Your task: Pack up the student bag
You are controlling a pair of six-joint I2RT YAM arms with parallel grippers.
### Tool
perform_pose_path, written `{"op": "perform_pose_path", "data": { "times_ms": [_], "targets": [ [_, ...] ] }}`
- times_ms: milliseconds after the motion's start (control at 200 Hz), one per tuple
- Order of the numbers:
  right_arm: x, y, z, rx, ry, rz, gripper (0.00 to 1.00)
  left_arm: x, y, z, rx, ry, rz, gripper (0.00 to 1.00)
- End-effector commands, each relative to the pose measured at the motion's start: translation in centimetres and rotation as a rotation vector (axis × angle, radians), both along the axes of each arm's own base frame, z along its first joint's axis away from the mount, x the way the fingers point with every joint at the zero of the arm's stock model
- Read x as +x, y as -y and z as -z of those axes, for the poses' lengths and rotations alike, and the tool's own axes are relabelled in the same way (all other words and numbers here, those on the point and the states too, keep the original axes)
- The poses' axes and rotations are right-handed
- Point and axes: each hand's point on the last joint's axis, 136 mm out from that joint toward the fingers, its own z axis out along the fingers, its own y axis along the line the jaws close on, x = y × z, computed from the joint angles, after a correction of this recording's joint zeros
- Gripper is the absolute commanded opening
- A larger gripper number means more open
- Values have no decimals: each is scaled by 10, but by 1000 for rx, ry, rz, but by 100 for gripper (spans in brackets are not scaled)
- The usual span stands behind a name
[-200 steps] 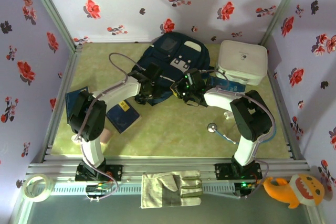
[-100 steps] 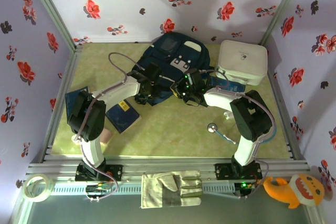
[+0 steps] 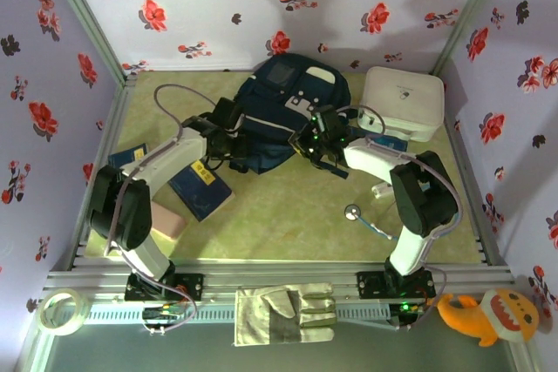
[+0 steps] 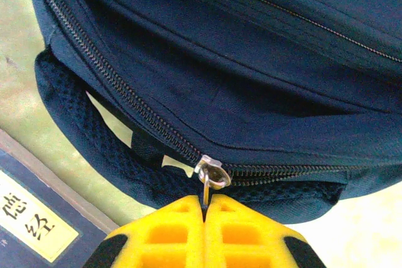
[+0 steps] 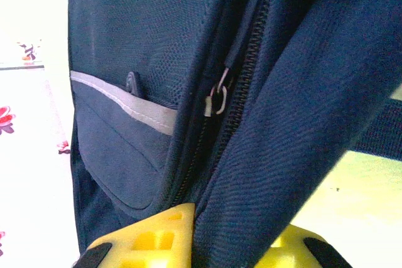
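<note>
student bag [image 3: 292, 106]: 1, lying far-centre on surface [image 3: 288, 215], white case [image 3: 401, 102] (1) just right of it | claws: 2 | left claw [image 4: 206, 204]: pinched shut on zip pull [image 4: 210, 177] | right claw [image 5: 229, 233]: clamped on the bag's fabric | blue books [image 3: 202, 191]: 3 | yellow label [image 4: 34, 224]: Chinese characters

Top external: high, near edge, facing down, wide. Wrist views: close against student bag [image 3: 272, 118], shared with overhead.
</note>
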Motion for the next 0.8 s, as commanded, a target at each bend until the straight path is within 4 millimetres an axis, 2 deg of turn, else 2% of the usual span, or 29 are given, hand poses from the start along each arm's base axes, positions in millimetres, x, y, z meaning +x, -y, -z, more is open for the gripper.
{"op": "perform_pose_path", "data": {
  "times_ms": [0,155,245,315,440,540,610,720,795],
  "targets": [
    [37,17,-34,-41,151,53,16,-12,-11,-21,0,25,62,0],
    [49,-9,-60,31,220,-43,18,-27,8,-50,-111,73,147,0],
    [58,-25,-73,47,247,-121,19,-38,18,-56,-112,77,197,0],
    [66,-30,-71,20,256,-161,19,-43,23,-56,-118,66,200,0],
    [80,-8,-51,-47,210,-117,24,-49,43,-47,-141,38,225,0],
    [82,18,-39,-60,162,-41,38,-53,65,-37,-153,14,258,0],
    [76,34,-38,-73,158,-3,49,-52,79,-30,-162,3,271,0],
    [59,54,-49,-105,169,43,65,-47,96,-24,-180,-11,281,0],
    [45,61,-51,-102,157,69,72,-43,106,-23,-191,-13,294,0]
  ]
}}
